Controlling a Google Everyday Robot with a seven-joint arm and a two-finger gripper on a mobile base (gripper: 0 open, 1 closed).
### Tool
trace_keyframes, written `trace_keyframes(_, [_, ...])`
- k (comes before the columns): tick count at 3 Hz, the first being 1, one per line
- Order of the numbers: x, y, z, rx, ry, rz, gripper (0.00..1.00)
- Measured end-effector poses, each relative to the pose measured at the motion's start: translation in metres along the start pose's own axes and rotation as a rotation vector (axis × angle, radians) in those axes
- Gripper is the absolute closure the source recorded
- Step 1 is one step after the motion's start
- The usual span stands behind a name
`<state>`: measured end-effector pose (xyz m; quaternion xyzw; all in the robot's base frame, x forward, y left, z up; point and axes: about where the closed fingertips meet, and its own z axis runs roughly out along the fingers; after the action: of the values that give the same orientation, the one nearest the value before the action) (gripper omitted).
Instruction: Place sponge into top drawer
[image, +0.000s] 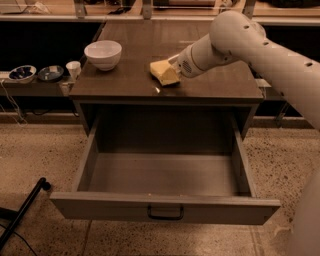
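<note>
The top drawer (165, 175) is pulled wide open below the brown tabletop; its grey-brown inside shows nothing in it, and its front panel has a small dark handle (165, 214). My gripper (169, 71) is at the end of the white arm, low over the front middle of the tabletop, behind the drawer opening. A pale yellow block, which I take for the sponge (161, 75), is at the gripper's tip, on or just above the wood. I cannot tell sponge from gripper parts there.
A white bowl (103, 54) stands at the tabletop's (125, 82) left side. A low shelf on the left carries two small dishes (36, 73) and a white cup (73, 68). A black rod (22, 212) lies on the speckled floor at lower left.
</note>
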<state>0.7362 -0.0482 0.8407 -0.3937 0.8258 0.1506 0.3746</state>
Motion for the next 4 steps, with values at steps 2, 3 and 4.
trace_keyframes(2, [0.001, -0.006, 0.0, 0.005, 0.005, -0.008, 1.0])
trace_keyframes(3, [0.003, -0.001, -0.023, -0.014, 0.01, -0.099, 1.0])
trace_keyframes(4, [0.002, 0.023, -0.075, -0.112, -0.038, -0.221, 1.0])
